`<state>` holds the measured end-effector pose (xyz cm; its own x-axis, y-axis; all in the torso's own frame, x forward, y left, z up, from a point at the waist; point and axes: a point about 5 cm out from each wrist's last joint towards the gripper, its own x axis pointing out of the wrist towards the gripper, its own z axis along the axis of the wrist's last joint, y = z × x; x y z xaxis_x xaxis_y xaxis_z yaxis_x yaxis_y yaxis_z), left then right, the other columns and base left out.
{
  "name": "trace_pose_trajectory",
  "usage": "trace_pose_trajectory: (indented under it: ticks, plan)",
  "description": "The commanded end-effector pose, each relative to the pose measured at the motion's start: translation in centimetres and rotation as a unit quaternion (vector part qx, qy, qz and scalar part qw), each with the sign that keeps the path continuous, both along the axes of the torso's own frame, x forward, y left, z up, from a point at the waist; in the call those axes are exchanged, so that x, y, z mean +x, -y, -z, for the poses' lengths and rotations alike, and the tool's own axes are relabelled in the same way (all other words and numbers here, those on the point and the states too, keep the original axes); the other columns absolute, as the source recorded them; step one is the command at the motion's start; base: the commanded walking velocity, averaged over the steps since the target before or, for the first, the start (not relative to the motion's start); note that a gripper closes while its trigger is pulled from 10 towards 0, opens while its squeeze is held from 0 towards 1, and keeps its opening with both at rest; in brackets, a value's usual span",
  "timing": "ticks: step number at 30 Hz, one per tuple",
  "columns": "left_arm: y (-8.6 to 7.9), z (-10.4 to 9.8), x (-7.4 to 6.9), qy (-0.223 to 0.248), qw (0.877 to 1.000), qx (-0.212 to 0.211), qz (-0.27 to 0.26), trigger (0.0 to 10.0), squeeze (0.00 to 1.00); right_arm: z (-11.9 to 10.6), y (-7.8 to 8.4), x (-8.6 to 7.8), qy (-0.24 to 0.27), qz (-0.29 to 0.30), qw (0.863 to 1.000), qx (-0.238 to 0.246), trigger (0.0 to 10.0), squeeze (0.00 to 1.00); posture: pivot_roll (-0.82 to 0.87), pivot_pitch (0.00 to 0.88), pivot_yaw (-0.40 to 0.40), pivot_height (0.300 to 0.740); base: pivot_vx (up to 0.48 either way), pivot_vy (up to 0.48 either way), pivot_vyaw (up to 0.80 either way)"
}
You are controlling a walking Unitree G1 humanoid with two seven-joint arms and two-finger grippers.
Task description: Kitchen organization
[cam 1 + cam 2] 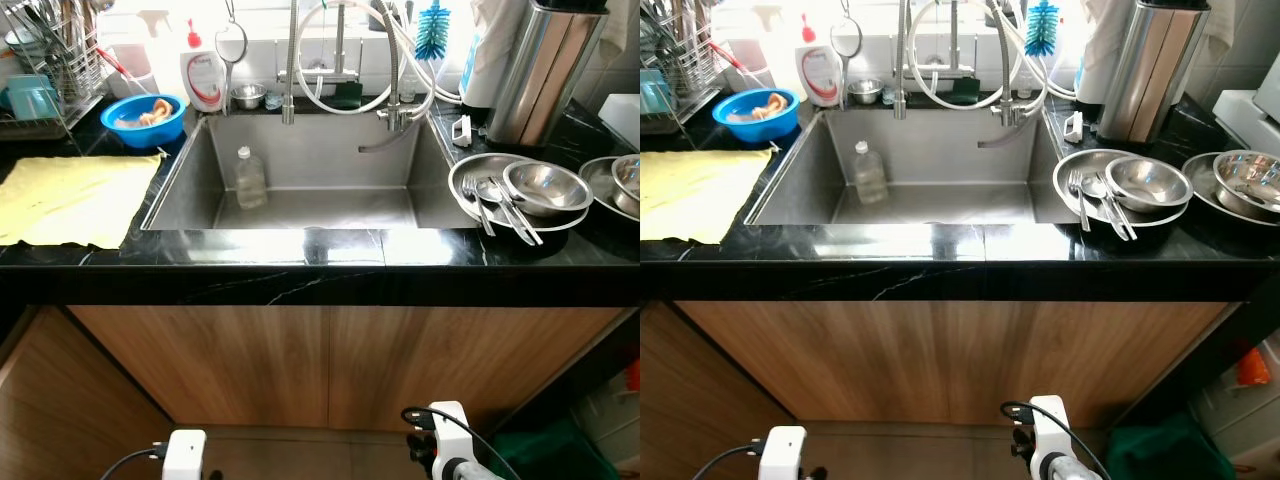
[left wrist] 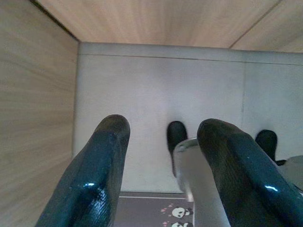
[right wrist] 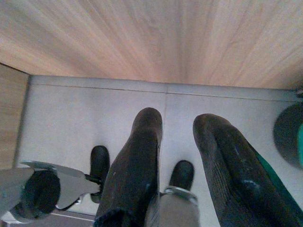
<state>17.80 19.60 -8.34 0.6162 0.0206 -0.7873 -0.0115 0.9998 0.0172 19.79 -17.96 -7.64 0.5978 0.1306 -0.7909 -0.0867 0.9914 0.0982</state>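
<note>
1. Right now no tidying has begun, I think; the robot stands in front of the black table (image 1: 300, 262), looking down at it.
2. Set into the table is the big steel sink (image 1: 310, 205), with a clear plastic bottle (image 1: 249, 178) standing inside it near the left wall.
3. Left of the sink lies a yellow cloth (image 1: 70, 198), and behind it sits a blue bowl (image 1: 143, 119).
4. Right of the sink is a steel plate (image 1: 470, 190) holding a steel bowl (image 1: 546, 187), a fork (image 1: 474, 200) and spoons.
5. Both arms hang low by the wooden cupboard. The left pincer (image 2: 163, 165) and the right pincer (image 3: 182, 165) point at the floor, each spread apart and holding nothing.
6. Next, I guess, an arm must lift up over the table and reach for one thing, maybe the bottle or the dishes.
</note>
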Motion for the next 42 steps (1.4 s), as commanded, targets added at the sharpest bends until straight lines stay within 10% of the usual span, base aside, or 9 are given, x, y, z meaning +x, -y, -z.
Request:
trace_pose_trajectory:
  ticks: [1, 42]
  plan:
    - [0.2, 0.0, 0.2, -0.004, 1.000, 0.009, 0.008, 10.0, 0.00, 0.0, 0.4, -0.1, 0.002, 0.006, 1.000, -0.003, 10.0, 0.00, -0.07, 0.000, 0.031, 0.740, 0.000, 0.000, 0.00]
    - [0.5, -0.5, 0.8, 0.040, 0.998, 0.032, 0.025, 10.0, 0.00, -0.1, 1.8, -0.6, 0.030, 0.017, 0.999, -0.029, 10.0, 0.00, -0.09, 0.000, -0.025, 0.740, 0.044, 0.000, 0.06]
